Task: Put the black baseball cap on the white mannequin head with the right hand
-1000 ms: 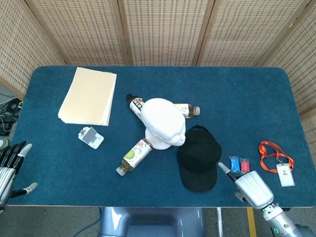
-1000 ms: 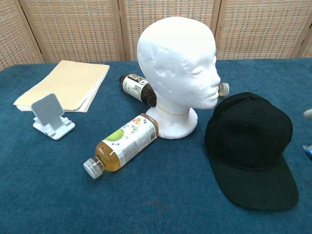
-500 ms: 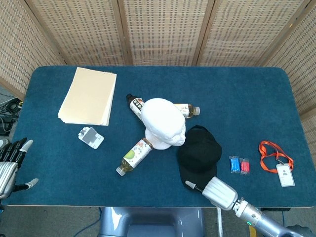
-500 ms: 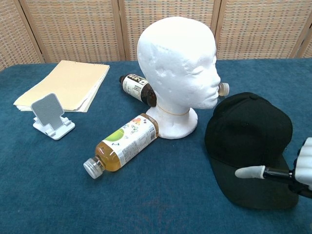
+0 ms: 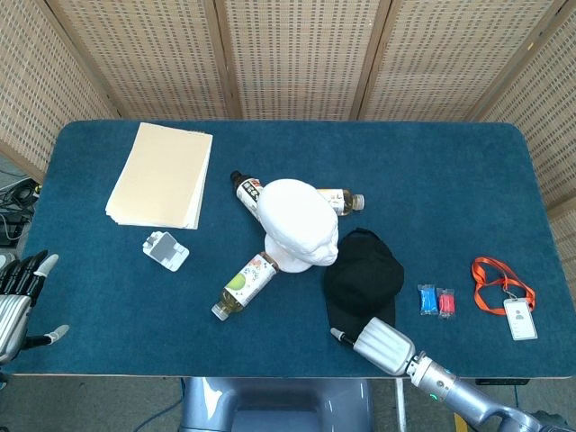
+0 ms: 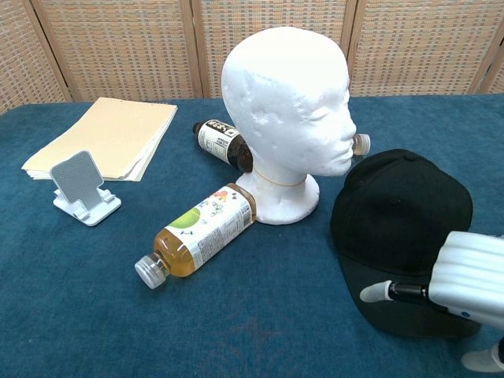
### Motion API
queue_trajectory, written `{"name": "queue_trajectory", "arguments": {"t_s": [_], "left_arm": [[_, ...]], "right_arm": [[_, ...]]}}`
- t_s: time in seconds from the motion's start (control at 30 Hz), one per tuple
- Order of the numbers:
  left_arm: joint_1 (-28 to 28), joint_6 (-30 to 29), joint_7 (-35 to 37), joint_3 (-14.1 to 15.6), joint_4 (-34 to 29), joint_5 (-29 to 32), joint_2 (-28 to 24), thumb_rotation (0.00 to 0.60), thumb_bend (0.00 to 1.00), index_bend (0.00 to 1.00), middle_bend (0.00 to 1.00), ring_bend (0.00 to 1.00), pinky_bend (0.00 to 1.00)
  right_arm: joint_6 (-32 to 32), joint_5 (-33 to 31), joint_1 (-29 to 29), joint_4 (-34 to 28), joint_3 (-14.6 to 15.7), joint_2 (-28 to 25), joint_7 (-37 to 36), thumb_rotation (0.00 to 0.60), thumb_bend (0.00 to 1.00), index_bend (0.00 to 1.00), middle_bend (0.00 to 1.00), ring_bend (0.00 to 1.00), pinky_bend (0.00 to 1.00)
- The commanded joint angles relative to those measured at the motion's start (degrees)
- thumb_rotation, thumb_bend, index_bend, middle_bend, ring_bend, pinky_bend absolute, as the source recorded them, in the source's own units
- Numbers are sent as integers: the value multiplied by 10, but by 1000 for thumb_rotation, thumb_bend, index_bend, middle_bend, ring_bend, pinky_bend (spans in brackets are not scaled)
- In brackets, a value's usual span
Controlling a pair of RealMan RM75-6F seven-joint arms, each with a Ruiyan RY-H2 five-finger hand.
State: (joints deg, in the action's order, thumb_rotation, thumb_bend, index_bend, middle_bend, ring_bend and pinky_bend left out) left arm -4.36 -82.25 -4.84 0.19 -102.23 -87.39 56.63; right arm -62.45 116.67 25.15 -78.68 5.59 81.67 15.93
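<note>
The black baseball cap (image 5: 363,276) lies flat on the blue table just right of the white mannequin head (image 5: 299,224), its brim toward the front edge. In the chest view the cap (image 6: 400,211) sits beside the upright mannequin head (image 6: 287,102), which faces right. My right hand (image 5: 382,345) is over the cap's brim at the front edge, index finger stretched out to the left, and it covers part of the brim (image 6: 465,285). I see no grip on the cap. My left hand (image 5: 18,301) hovers at the table's front left corner, fingers apart and empty.
A tea bottle (image 6: 198,235) lies left of the mannequin base, and two more bottles (image 5: 247,192) lie behind it. A paper stack (image 5: 162,175) and phone stand (image 5: 166,250) are at left. Blue and red packets (image 5: 436,301) and an orange lanyard badge (image 5: 506,295) lie at right.
My right hand has moved left along the front edge, from beside the packets to over the cap's brim. The cap, mannequin head and left hand have stayed put.
</note>
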Motion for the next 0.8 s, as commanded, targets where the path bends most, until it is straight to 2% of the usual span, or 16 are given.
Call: {"name": "queue_trajectory", "arguments": {"t_s": [0.03, 0.37, 0.6, 0.8], "left_arm": [[0, -1, -1, 0, -1, -1, 0, 600, 0, 0, 0, 0, 0], [2, -6, 1, 0, -3, -1, -1, 600, 0, 0, 0, 0, 0], [4, -11, 6, 1, -3, -2, -2, 600, 0, 0, 0, 0, 0], [4, -10, 8, 1, -3, -4, -3, 600, 0, 0, 0, 0, 0]], "right_arm": [[7, -5, 4, 11, -1, 16, 14, 600, 197, 220, 982, 1000, 1000], [-3, -12, 9, 30, -3, 41, 27, 600, 230, 226, 982, 1000, 1000], [-21, -13, 9, 53, -3, 56, 42, 600, 366, 242, 989, 1000, 1000], [-52, -12, 6, 58, -4, 47, 46, 600, 382, 247, 991, 1000, 1000]]}}
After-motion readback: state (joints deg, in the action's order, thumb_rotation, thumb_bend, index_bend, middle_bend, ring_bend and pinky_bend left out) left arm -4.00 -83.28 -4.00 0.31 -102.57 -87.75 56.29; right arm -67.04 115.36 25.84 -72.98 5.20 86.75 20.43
